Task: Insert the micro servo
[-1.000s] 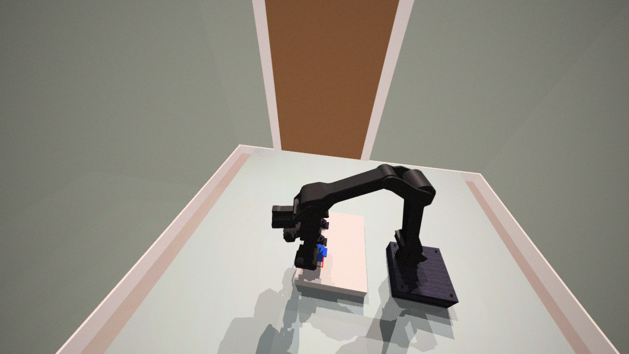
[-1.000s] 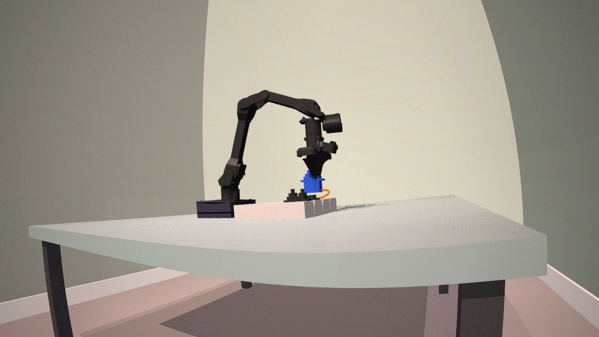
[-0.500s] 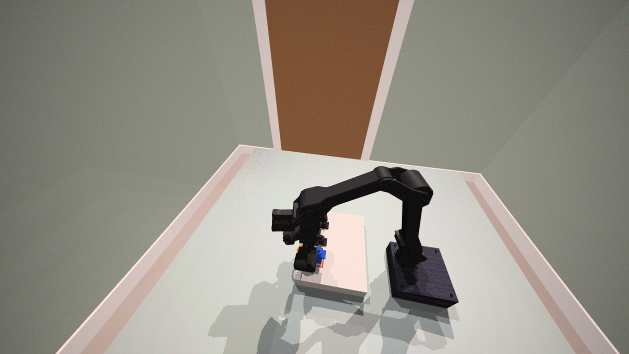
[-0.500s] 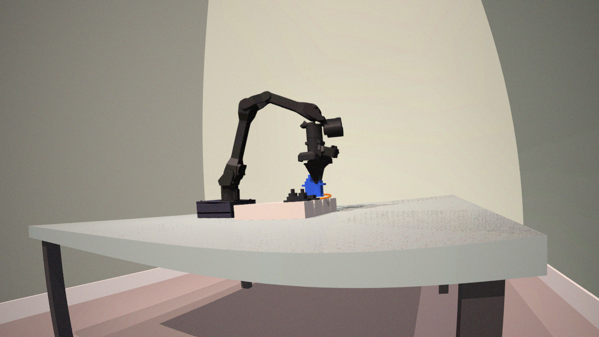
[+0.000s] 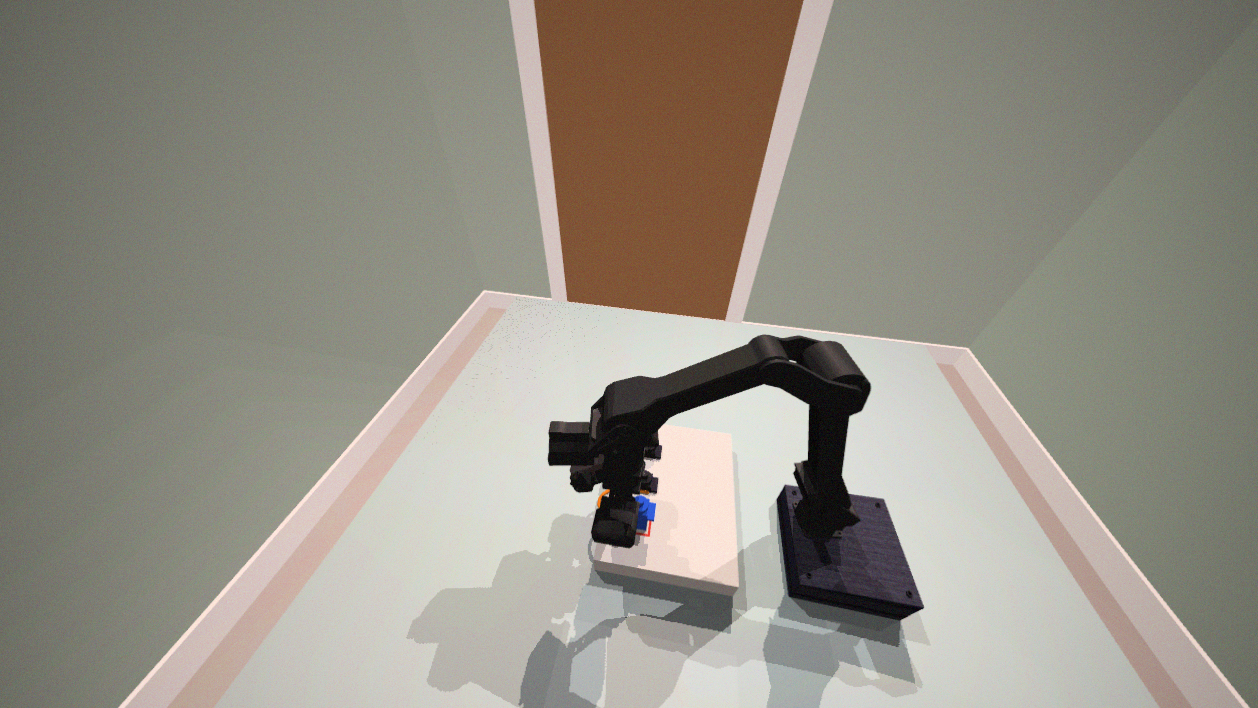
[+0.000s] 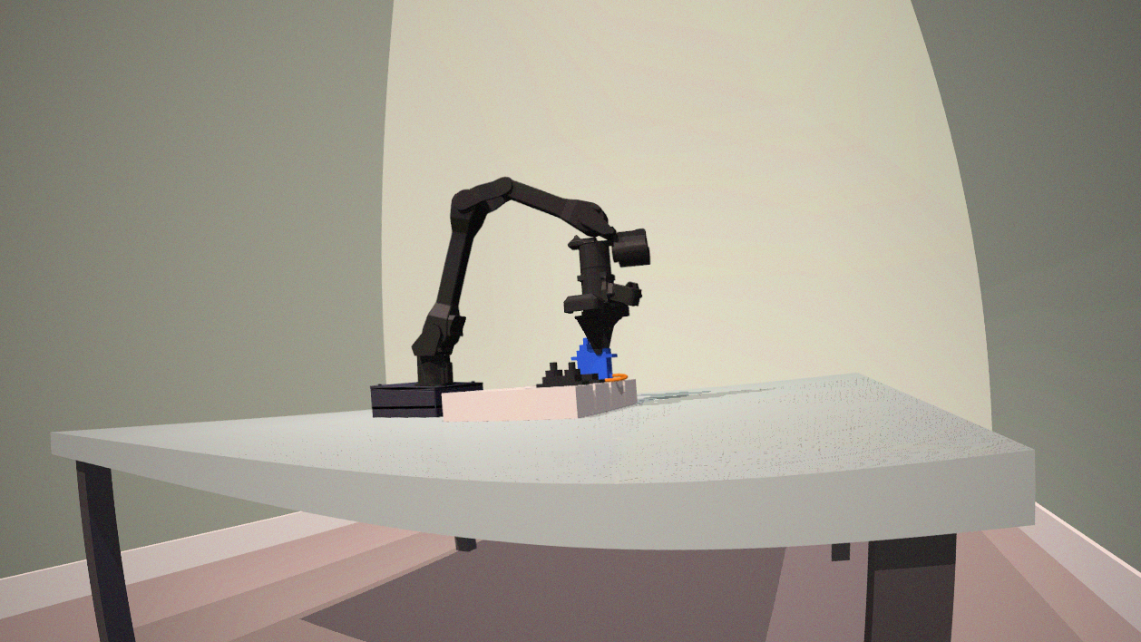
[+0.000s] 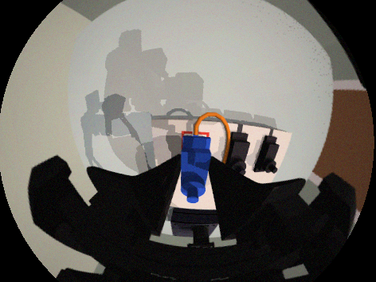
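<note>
Black parallel jaws of the black six-joint arm point straight down, clamped on the small blue micro servo, which hangs between the fingertips. In the wrist view the servo sits right over the red-outlined pocket on the pale pink rectangular deck block; only the top edge of the red outline shows past it. In the exterior view the servo is low over the deck's far end, and I cannot tell whether its base touches. Its thin orange cable loops up and over toward the right. Right of that, two black servos already seated in the deck stand side by side. Arm's dark square base plate sits on the pale grey-green table, just beside the deck.
</note>
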Tool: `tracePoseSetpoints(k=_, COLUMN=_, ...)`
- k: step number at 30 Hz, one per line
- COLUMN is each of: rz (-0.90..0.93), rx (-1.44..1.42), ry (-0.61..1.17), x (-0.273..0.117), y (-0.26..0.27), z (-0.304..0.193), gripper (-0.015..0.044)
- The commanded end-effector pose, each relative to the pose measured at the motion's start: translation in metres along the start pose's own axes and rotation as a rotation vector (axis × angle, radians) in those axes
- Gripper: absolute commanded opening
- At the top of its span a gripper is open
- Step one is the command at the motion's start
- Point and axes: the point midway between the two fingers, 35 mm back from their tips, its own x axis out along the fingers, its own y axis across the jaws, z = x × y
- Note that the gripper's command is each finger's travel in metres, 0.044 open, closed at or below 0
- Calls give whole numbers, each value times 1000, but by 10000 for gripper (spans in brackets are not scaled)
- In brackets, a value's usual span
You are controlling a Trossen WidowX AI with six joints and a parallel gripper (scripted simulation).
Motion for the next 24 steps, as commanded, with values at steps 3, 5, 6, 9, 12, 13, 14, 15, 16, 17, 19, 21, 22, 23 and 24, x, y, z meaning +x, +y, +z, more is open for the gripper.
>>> tracePoseSetpoints(k=3, rz=2, rx=-3, ry=-1, x=5, y=0, z=0, gripper=0)
tracePoseSetpoints(k=5, rz=2, rx=-3, ry=-1, x=7, y=0, z=0, gripper=0)
tracePoseSetpoints(k=6, rz=2, rx=-3, ry=-1, x=8, y=0, z=0, gripper=0)
tracePoseSetpoints(k=9, rz=2, rx=-3, ry=-1, x=11, y=0, z=0, gripper=0)
tracePoseSetpoints(k=12, rz=2, rx=-3, ry=-1, x=14, y=0, z=0, gripper=0)
tracePoseSetpoints(k=13, rz=2, rx=-3, ry=-1, x=15, y=0, z=0, gripper=0)
tracePoseSetpoints(k=14, rz=2, rx=-3, ry=-1, x=16, y=0, z=0, gripper=0)
tracePoseSetpoints(k=15, rz=2, rx=-3, ry=-1, x=17, y=0, z=0, gripper=0)
tracePoseSetpoints(k=16, rz=2, rx=-3, ry=-1, x=18, y=0, z=0, gripper=0)
tracePoseSetpoints(k=17, rz=2, rx=-3, ry=-1, x=19, y=0, z=0, gripper=0)
tracePoseSetpoints(k=19, rz=2, rx=-3, ry=-1, x=21, y=0, z=0, gripper=0)
tracePoseSetpoints(k=21, rz=2, rx=-3, ry=-1, x=23, y=0, z=0, gripper=0)
tracePoseSetpoints(k=22, rz=2, rx=-3, ry=-1, x=24, y=0, z=0, gripper=0)
tracePoseSetpoints(k=23, rz=2, rx=-3, ry=-1, x=25, y=0, z=0, gripper=0)
tracePoseSetpoints(k=24, rz=2, rx=-3, ry=-1, x=26, y=0, z=0, gripper=0)
